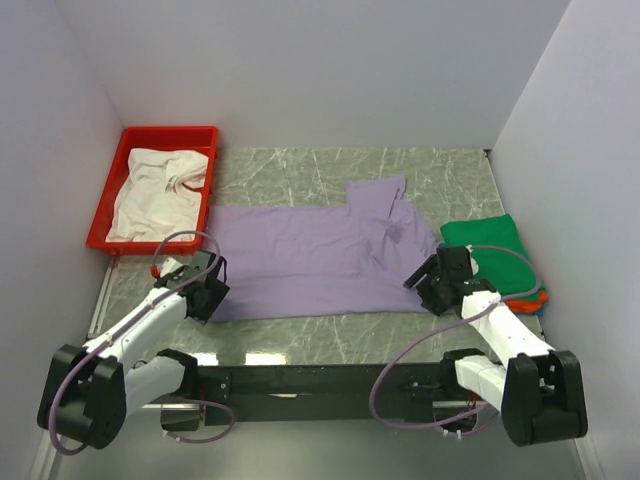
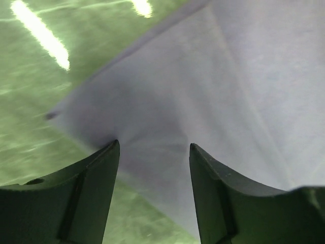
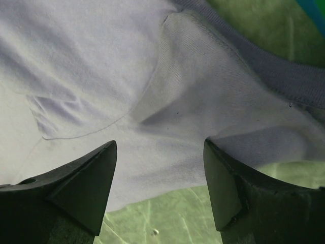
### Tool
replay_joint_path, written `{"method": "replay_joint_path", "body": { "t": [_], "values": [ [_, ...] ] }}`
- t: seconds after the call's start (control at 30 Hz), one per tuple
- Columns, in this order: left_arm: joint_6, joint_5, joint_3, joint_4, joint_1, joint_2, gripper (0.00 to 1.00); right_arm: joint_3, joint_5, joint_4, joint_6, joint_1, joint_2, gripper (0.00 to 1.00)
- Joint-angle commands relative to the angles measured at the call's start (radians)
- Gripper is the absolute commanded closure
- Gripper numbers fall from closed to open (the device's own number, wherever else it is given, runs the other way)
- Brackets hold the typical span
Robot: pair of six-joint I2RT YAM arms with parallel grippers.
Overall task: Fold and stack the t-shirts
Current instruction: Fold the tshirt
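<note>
The pale lavender t-shirt (image 1: 320,255) lies spread flat on the marble table, collar end to the right. My left gripper (image 1: 208,300) is open over its near-left corner; the cloth (image 2: 203,91) lies between and beyond the fingers. My right gripper (image 1: 425,290) is open over the near-right edge by the collar (image 3: 244,56), the hem (image 3: 167,168) between its fingers. A white t-shirt (image 1: 160,190) lies crumpled in the red tray (image 1: 170,135). A folded green shirt (image 1: 487,250) tops a stack at the right, with orange and blue edges (image 1: 532,298) showing beneath.
The red tray stands at the back left against the wall. White walls close in the left, back and right sides. The black arm-mount rail (image 1: 320,380) runs along the near edge.
</note>
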Motion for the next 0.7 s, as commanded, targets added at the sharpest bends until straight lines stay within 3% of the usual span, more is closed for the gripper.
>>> {"method": "replay_joint_path", "body": {
  "t": [0.0, 0.17, 0.27, 0.37, 0.5, 0.67],
  "values": [
    [0.008, -0.019, 0.032, -0.141, -0.005, -0.071, 0.38, -0.025, -0.012, -0.155, -0.020, -0.008, -0.076, 0.25],
    [0.084, -0.048, 0.238, -0.186, -0.005, -0.117, 0.38, 0.089, 0.048, -0.269, -0.059, -0.008, -0.225, 0.24],
    [0.149, -0.091, 0.442, -0.180, -0.002, 0.032, 0.38, 0.216, 0.033, -0.212, -0.097, -0.007, -0.208, 0.23],
    [0.211, -0.141, 0.660, -0.200, 0.003, 0.259, 0.42, 0.459, 0.048, -0.191, -0.172, -0.008, -0.041, 0.24],
    [0.272, -0.186, 0.902, -0.211, 0.016, 0.536, 0.48, 0.665, 0.033, -0.122, -0.234, -0.007, 0.237, 0.25],
    [0.289, -0.215, 1.200, -0.282, 0.061, 0.885, 0.56, 0.883, -0.041, -0.051, -0.300, -0.010, 0.472, 0.28]
  ]
}}
